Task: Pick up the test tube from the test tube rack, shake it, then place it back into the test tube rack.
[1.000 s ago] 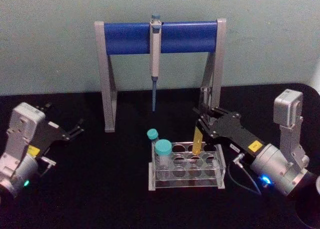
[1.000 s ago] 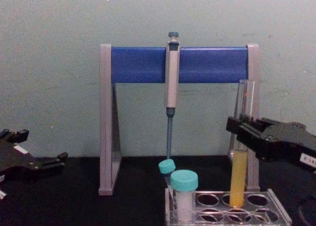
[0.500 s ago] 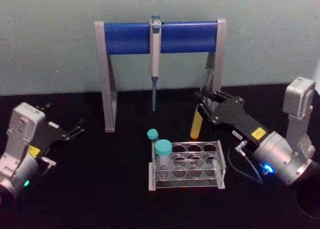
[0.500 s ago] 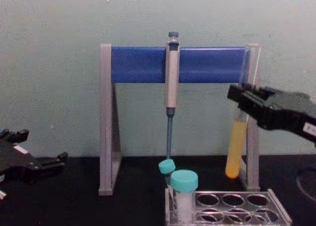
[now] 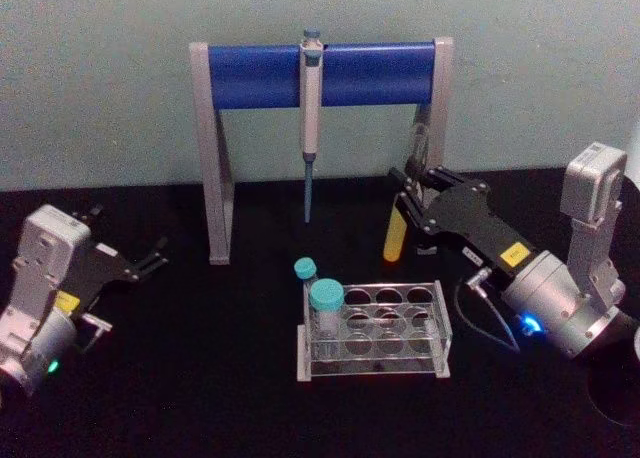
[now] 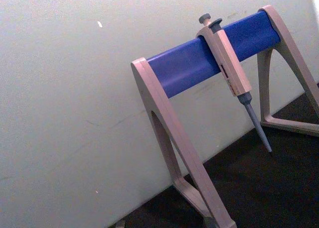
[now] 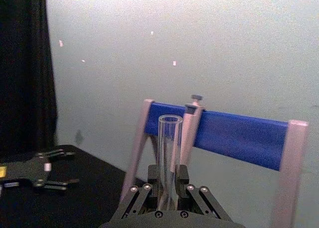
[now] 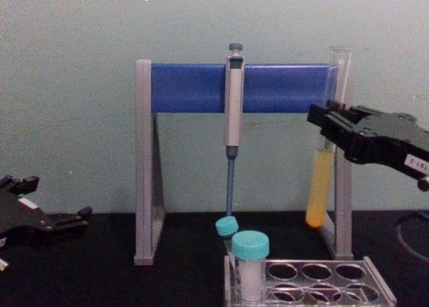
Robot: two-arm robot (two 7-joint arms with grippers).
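Observation:
The test tube (image 5: 395, 240) hangs in the air above and behind the right end of the test tube rack (image 5: 437, 330), clear of its holes. The tube is a tall clear one with yellow-orange liquid (image 8: 320, 190) in its lower part, and it leans slightly. My right gripper (image 5: 411, 195) is shut on its upper half (image 8: 324, 123). In the right wrist view the tube's open mouth (image 7: 170, 121) rises between the fingers (image 7: 149, 190). The rack (image 8: 375, 287) is low and clear. My left gripper (image 5: 150, 260) rests at the far left, open.
Two teal-capped tubes (image 5: 326, 298) (image 5: 305, 269) stand at the rack's left end. Behind it is a grey-and-blue stand (image 5: 320, 75) with a pipette (image 8: 233, 99) hanging from its bar. The stand's right leg (image 8: 343, 186) is close behind the held tube.
The right gripper has lifted the test tube out of the rack, up and back. Its bottom now hangs well above the holes. The left arm has not moved.

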